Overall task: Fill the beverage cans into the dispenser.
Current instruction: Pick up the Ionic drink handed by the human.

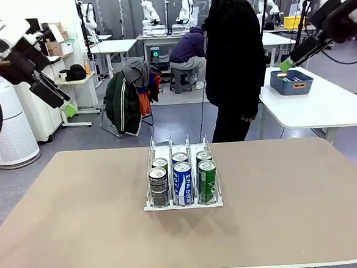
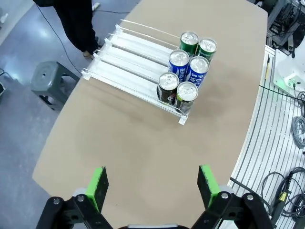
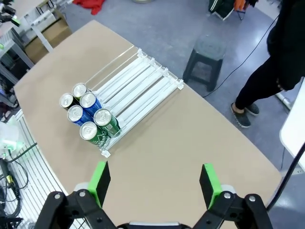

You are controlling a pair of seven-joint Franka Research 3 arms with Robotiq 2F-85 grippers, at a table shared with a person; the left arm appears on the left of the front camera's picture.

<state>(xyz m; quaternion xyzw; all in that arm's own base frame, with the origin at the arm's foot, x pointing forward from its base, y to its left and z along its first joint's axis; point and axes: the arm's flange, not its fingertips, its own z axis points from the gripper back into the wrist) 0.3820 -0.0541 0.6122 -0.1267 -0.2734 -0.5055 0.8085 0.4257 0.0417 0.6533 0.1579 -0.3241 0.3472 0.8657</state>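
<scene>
Your left fingers (image 2: 97, 185) and right fingers (image 3: 99, 180) stand wide apart, nothing between them, high above the counter (image 1: 73, 209). Six beverage cans (image 1: 182, 183) stand at the near end of the dispenser (image 1: 183, 205), mid-counter, two per lane: black-grey left, blue-white middle, green-white right.

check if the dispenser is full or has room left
Partly full: six upright cans, two per lane, at the near end of the dispenser; lanes behind are bare.
</scene>
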